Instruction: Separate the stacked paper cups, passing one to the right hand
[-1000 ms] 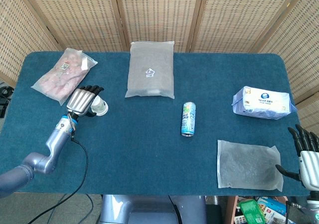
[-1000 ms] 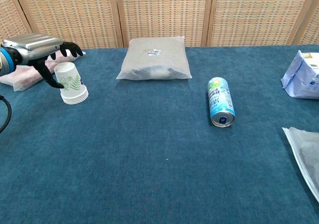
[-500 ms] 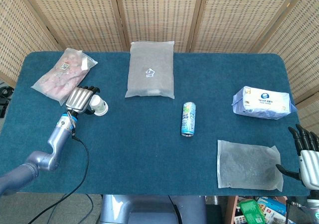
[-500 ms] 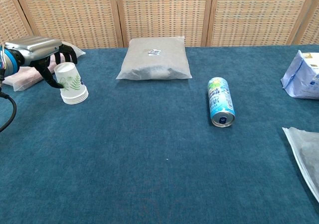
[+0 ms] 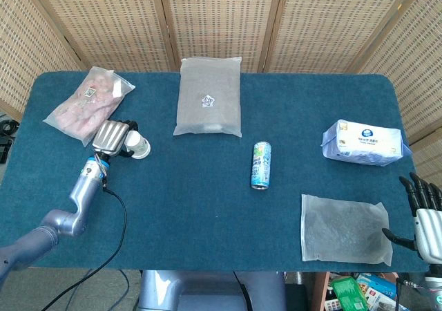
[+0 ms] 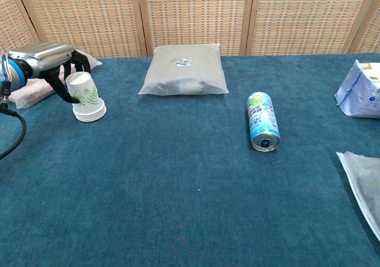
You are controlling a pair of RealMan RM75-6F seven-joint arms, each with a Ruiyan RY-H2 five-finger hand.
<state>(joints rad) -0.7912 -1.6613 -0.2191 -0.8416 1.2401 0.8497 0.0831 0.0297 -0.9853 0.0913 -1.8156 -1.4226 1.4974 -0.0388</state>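
Head view, near edge first: right hand [image 5: 426, 218] sits off the table's near right corner, palm down, dark fingers apart and pointing level forward, holding nothing. Just left of it a flat frosted plastic pouch [image 5: 343, 229] lies on the blue table [image 5: 207, 207].

Left arm enters from the near left corner and runs up and forward along the table's left side, black cable trailing beside it. Left hand [image 5: 110, 137] is at the end of it, silver back facing up, dark fingers curled round the stacked paper cups [image 5: 139, 145].

Chest view: left hand [image 6: 50, 62] reaches in from the left, thumb low against the cup wall, other fingers behind the top. Cups [image 6: 86, 97] stand upside down, leaf print showing, the stack leaning slightly left. How firm the grip is cannot be judged.

Landmark: drink can [image 5: 261, 164], lying on its side near table centre. Cups are well left of it. Tissue pack [image 5: 362, 142] well right of it. Large grey bag [image 5: 209, 96] beyond it and left. Pink-filled plastic bag [image 5: 88, 102] far left, just beyond the left hand.
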